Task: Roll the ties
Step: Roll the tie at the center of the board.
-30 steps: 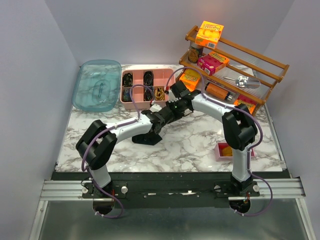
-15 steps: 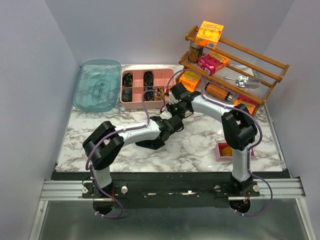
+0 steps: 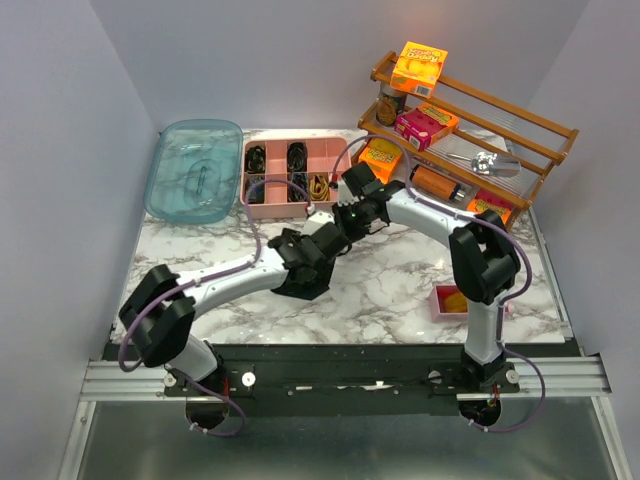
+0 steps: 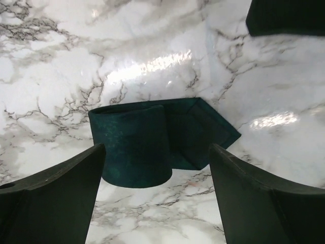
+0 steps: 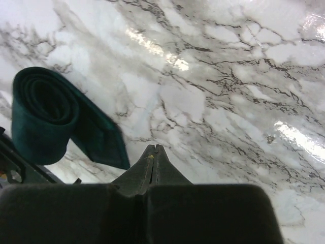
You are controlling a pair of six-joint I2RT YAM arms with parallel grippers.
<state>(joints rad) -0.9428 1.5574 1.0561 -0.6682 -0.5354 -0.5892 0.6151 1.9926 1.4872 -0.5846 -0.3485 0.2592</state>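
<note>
A dark teal tie lies on the marble, rolled into a coil, with its pointed end sticking out to the right. My left gripper is wide open just short of the coil, one finger on each side, touching nothing. In the right wrist view the same tie sits at the left, and my right gripper is shut and empty beside the pointed end. From above, the tie is mostly covered by the left gripper, with the right gripper close behind it.
A pink divided box at the back holds several dark and mustard coils. A blue lid lies to its left. A wooden rack with boxes stands at the back right, and a small red tray near the right arm.
The left jaws have spread wide and let go of the rolled tie, and the left elbow has moved out towards the near left. The right gripper stayed shut and hardly moved.
</note>
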